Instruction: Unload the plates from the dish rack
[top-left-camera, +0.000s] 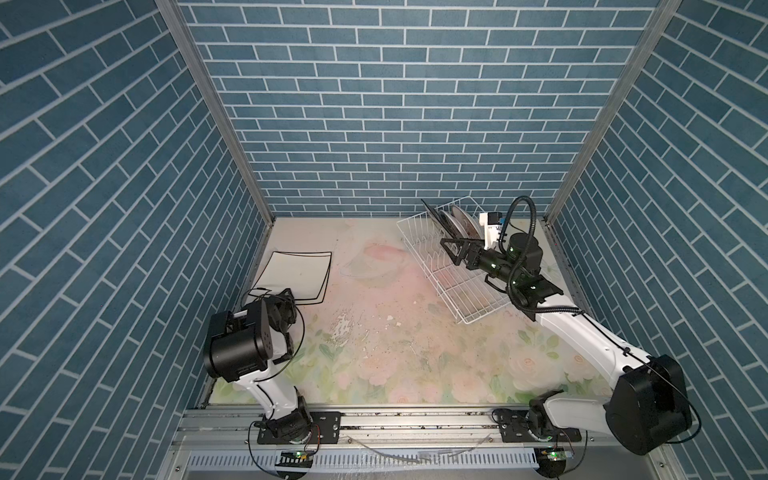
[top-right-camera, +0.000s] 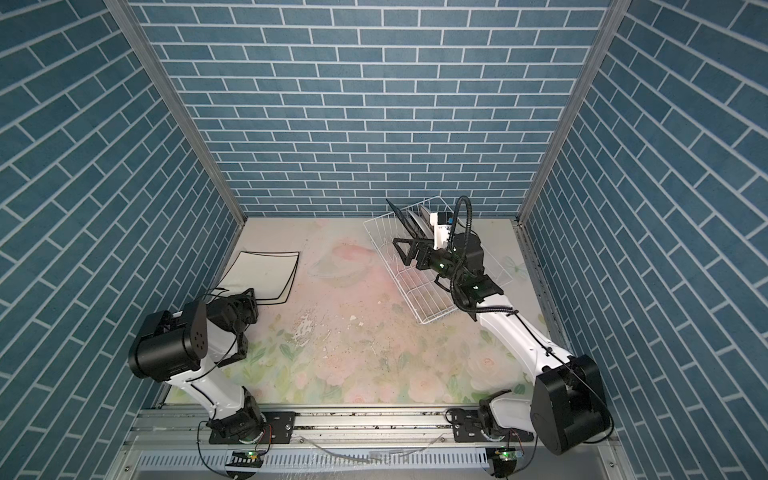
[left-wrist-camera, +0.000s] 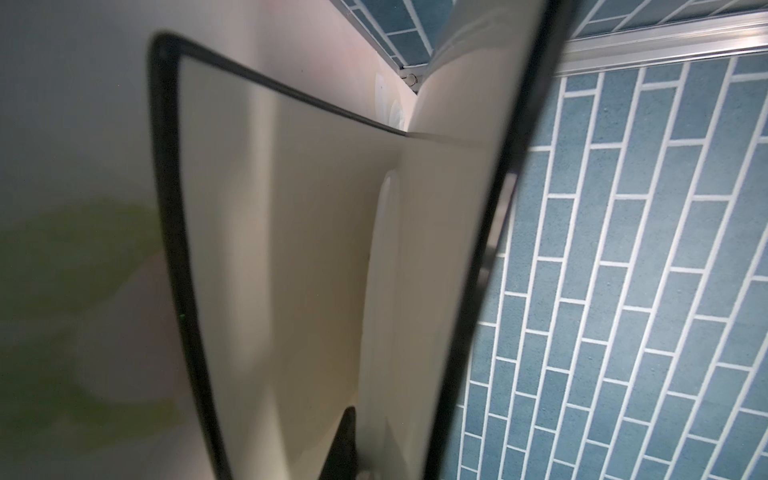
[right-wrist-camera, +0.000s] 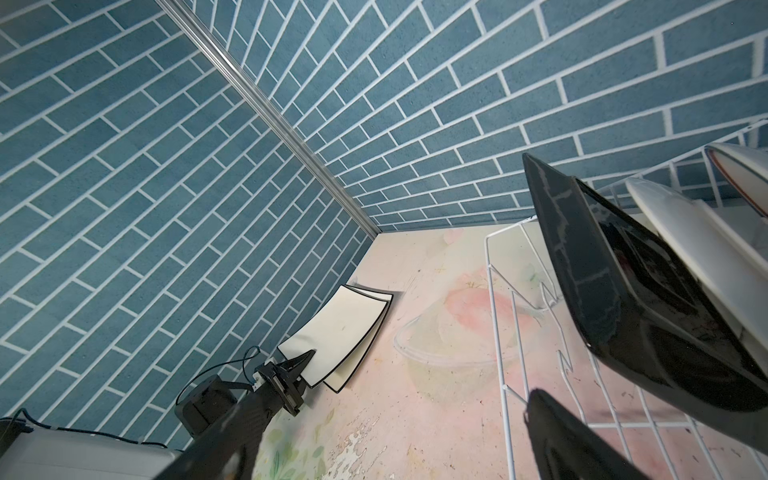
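Tabletop of pale floral-print sheet (top-left-camera: 374, 353), scuffed centrally. Near left, the left gripper (right-wrist-camera: 305, 361) clamps a white square black-rimmed plate (left-wrist-camera: 436, 249), tilted over its flat twin (left-wrist-camera: 270, 228). Farther right, the right gripper (top-left-camera: 449, 251), jaws spread, hovers above the white wire dish rack (top-left-camera: 457, 291), with upright plates (top-left-camera: 459, 222) at its far end. Blue brick-patterned walls (top-left-camera: 395, 104) enclose three sides.

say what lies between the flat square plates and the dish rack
Only bare floral table between square plates and dish rack, in both top views.

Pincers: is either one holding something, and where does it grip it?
The left pincer is shut on the edge of the top square plate. The right pincer is open, holding nothing.
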